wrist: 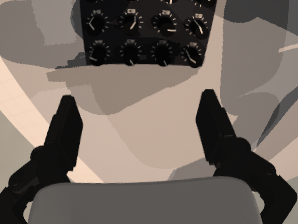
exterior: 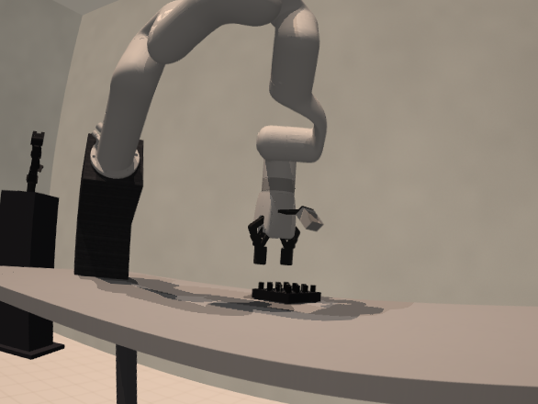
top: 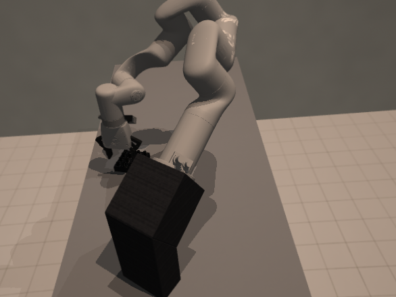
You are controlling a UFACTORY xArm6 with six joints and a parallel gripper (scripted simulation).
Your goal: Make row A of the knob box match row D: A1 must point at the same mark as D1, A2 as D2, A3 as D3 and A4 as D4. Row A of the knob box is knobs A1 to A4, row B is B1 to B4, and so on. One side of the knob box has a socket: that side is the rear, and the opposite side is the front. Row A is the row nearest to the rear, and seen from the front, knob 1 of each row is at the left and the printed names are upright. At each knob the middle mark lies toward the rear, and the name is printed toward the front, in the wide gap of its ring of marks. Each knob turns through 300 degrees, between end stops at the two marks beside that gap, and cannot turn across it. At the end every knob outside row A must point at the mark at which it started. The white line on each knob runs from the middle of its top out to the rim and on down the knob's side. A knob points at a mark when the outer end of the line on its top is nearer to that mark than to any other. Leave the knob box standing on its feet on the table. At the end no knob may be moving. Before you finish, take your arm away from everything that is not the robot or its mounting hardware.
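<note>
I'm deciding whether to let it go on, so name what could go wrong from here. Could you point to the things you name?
The open gripper (top: 119, 153) (exterior: 274, 263) (wrist: 138, 106) hangs above the knob box (top: 122, 162) (exterior: 286, 297) (wrist: 145, 37). The knobs stand close together, so a finger coming down could nudge a neighbour off its mark. The wrist view cuts off part of the box, so the wrong row might be taken for row A.
</note>
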